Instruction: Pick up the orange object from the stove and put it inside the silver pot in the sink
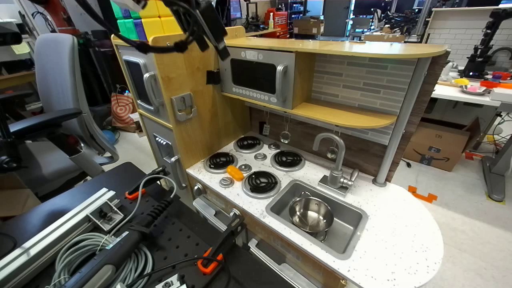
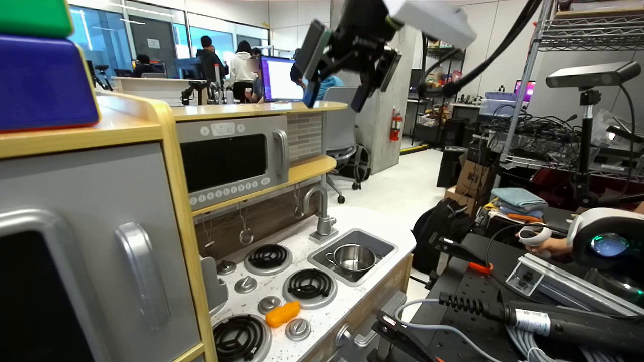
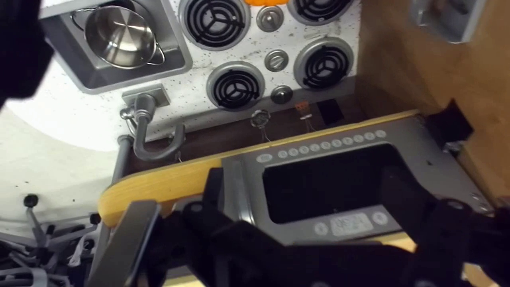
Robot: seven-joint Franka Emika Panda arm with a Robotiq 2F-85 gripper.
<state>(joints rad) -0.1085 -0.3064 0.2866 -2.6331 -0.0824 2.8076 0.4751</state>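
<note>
The orange object (image 1: 235, 173) lies on the white stove top between two burners and beside the knobs. It also shows in the other exterior view's foreground (image 2: 283, 314), and only its edge shows at the top of the wrist view (image 3: 266, 1). The silver pot (image 1: 311, 215) stands upright in the grey sink (image 1: 349, 236); the pot also shows in an exterior view (image 2: 354, 259) and the wrist view (image 3: 119, 38). It looks empty. My gripper (image 2: 334, 104) is open and empty, high above the counter at about microwave height, away from both things. Its fingers are wide apart in the wrist view (image 3: 303, 179).
The toy microwave (image 1: 256, 78) and a curved wooden shelf (image 1: 344, 114) overhang the counter's back. A faucet (image 1: 338, 160) rises behind the sink. A tall wooden cabinet (image 1: 196, 100) borders the stove. A black table (image 1: 188, 236) with cables and clamps stands in front.
</note>
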